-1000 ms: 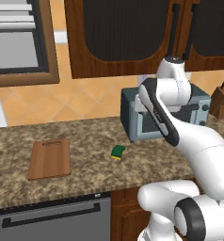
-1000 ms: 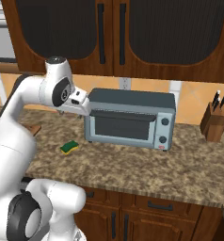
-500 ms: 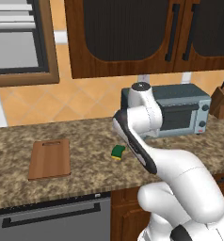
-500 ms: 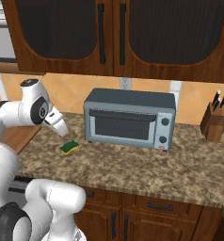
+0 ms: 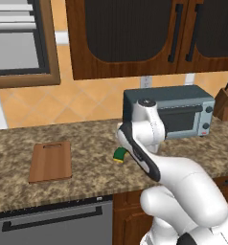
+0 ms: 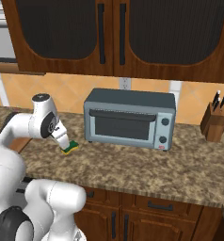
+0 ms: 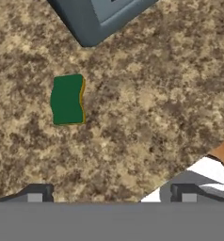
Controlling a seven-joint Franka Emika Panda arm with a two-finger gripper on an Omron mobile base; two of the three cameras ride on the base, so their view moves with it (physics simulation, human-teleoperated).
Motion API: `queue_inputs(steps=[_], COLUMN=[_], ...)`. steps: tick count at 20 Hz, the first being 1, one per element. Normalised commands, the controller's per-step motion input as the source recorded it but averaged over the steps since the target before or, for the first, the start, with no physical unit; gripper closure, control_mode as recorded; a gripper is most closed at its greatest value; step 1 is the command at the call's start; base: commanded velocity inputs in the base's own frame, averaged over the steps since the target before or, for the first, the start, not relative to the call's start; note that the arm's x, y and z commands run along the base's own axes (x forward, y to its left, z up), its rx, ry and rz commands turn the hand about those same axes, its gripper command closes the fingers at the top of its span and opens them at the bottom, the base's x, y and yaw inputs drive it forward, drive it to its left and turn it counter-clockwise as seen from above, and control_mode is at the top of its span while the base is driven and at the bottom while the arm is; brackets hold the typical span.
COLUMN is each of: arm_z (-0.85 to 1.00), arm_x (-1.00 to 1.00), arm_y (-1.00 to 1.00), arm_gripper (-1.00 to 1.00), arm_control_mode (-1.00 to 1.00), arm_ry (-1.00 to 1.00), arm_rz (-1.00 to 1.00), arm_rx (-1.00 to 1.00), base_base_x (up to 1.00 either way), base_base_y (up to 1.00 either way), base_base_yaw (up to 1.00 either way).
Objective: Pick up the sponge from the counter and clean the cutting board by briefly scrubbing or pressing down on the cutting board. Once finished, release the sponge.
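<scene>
The sponge (image 7: 67,100) lies flat on the speckled counter (image 7: 156,94), green side up with a yellow edge showing. My gripper (image 7: 111,195) hangs above the counter with its fingertips (image 7: 38,193) spread wide and nothing between them; the sponge sits ahead of them and a little to the left, apart from both. From the base, the sponge (image 5: 119,155) shows just left of my lowered forearm, and the sponge (image 6: 70,147) lies under my hand. The cutting board (image 5: 51,161) rests bare on the counter (image 5: 87,139), well to the left of the sponge.
A grey toaster oven (image 5: 178,112) stands at the back of the counter just right of the sponge; its corner (image 7: 100,16) is close beyond it. A knife block (image 6: 216,123) sits far right. Dark cabinets hang overhead.
My arm has swung down and to the left, from in front of the toaster oven to just above the sponge. The jaws have stayed wide open.
</scene>
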Motion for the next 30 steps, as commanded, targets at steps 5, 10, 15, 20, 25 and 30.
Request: queue_inputs(steps=[5, 10, 15, 20, 25, 30], arm_z=[-0.40, -0.18, -0.08, -0.17, -0.35, -0.27], arm_x=[0.36, 0.25, 0.24, 0.25, 0.25, 0.30], arm_y=[0.18, 0.06, 0.00, 0.01, 0.00, 0.01], arm_gripper=[-1.00, -1.00, -1.00, -1.00, -1.00, -1.00], arm_control_mode=[-1.00, -1.00, -1.00, -1.00, -1.00, -1.00], arm_ry=[0.05, 0.03, 0.00, 0.00, 0.00, 0.00], arm_rz=[0.00, 0.00, 0.00, 0.00, 0.03, 0.03], arm_rx=[0.00, 0.00, -0.01, -0.01, 0.00, 0.00], base_base_x=[0.00, 0.00, 0.00, 0.00, 0.00, 0.00], base_base_y=[0.00, 0.00, 0.00, 0.00, 0.00, 0.00], base_base_yaw=[0.00, 0.00, 0.00, 0.00, 0.00, 0.00])
